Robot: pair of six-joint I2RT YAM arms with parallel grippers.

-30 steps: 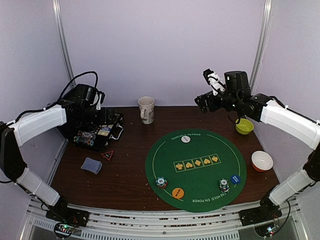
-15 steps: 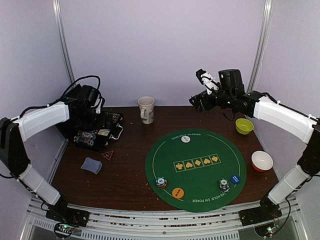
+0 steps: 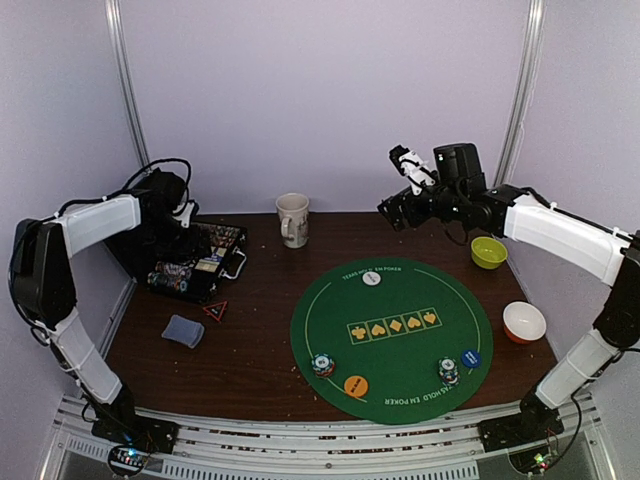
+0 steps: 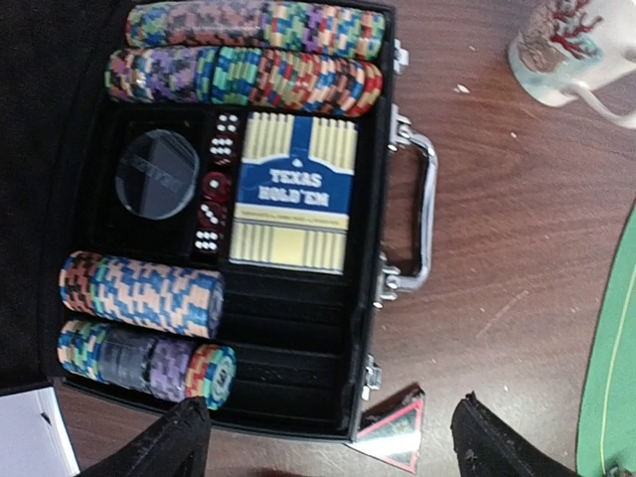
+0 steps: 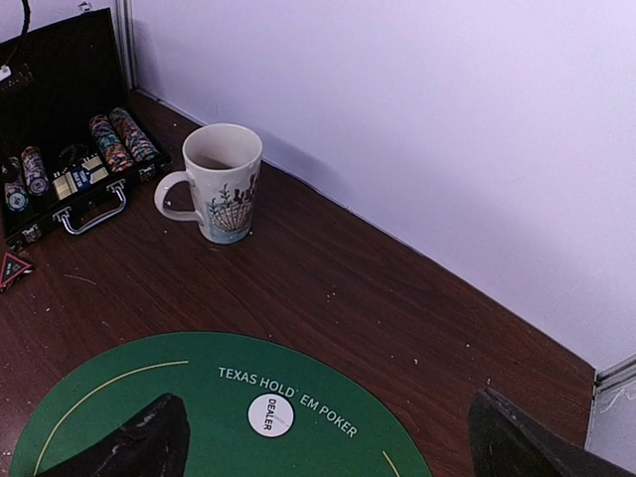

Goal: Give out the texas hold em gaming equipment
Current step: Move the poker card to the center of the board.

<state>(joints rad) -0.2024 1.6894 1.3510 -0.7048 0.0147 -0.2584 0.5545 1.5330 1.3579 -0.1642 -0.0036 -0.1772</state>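
Note:
A green round poker mat (image 3: 390, 335) holds a white dealer button (image 3: 371, 279), two small chip stacks (image 3: 322, 365) (image 3: 448, 372), an orange button (image 3: 356, 385) and a blue button (image 3: 471, 358). A grey-blue card pile (image 3: 183, 331) lies left of the mat. My left gripper (image 3: 182, 218) hangs open and empty over the open black case (image 3: 195, 262). The left wrist view shows its wide-apart fingertips (image 4: 164, 447), chip rows (image 4: 243, 75) and a blue card box (image 4: 291, 191). My right gripper (image 3: 398, 207) is open and empty, high above the mat's far edge.
A beige mug (image 3: 292, 218) stands at the back between the case and the mat. A yellow-green bowl (image 3: 489, 252) and a white-and-orange bowl (image 3: 524, 322) sit at the right. A small red-edged triangle (image 3: 215, 311) lies by the case's front corner.
My right gripper has moved left and slightly back above the table. My left arm has shifted a little back over the case. Nothing on the table moved.

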